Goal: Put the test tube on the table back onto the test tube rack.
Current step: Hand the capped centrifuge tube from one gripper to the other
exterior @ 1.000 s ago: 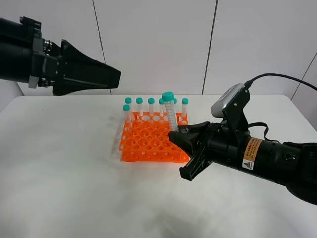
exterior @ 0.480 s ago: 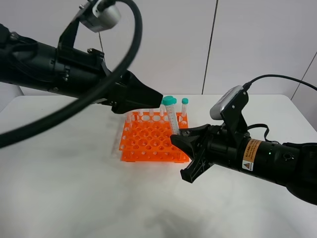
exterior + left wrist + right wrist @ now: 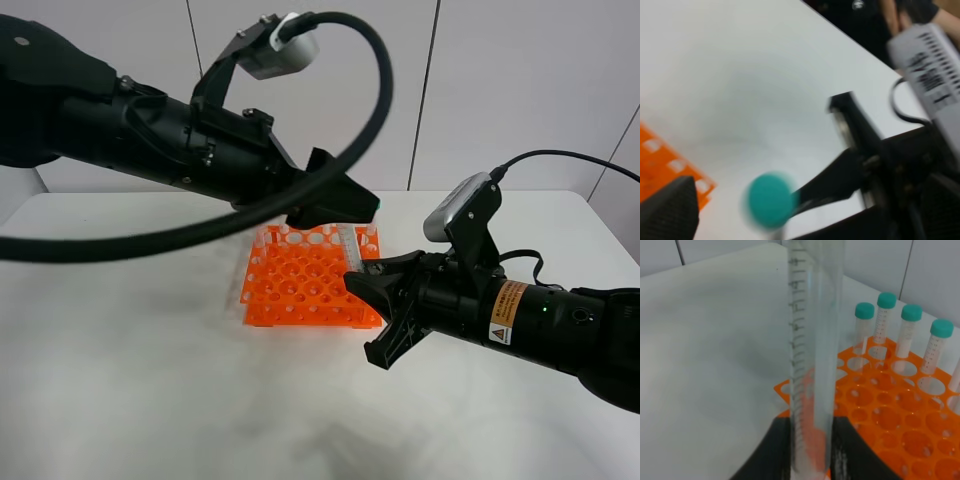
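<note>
We see the right gripper (image 3: 812,455) pinching the test tube (image 3: 812,340) low on its body. It holds the tube upright at the edge of the orange test tube rack (image 3: 890,420), clear of the white table (image 3: 150,380). The left gripper (image 3: 350,207) hangs above the rack with its claw spread wide. In the blurred left wrist view the tube's teal cap (image 3: 771,200) sits between the fingers (image 3: 667,210), touching neither. Other capped tubes (image 3: 902,330) stand in the rack's far row.
</note>
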